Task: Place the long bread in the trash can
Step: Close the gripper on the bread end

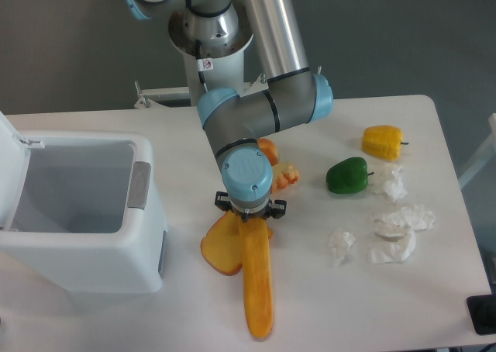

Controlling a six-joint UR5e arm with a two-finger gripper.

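Note:
The long bread (257,286), a smooth orange-yellow loaf, lies lengthwise on the white table, pointing toward the front edge. Its upper end sits under my gripper (251,219), which points straight down with its jaws closed around that end. The wrist hides the fingertips from the camera. The trash can (147,236), a white boxy bin with a grey latch panel, stands at the left with its lid open and its inside looking empty. The bread is about a hand's width to the right of the bin.
A flat toast slice (219,251) lies partly under the long bread's left side. Small orange food pieces (283,174) sit behind the gripper. A green pepper (346,175), a yellow pepper (383,141) and several crumpled white papers (399,232) lie to the right.

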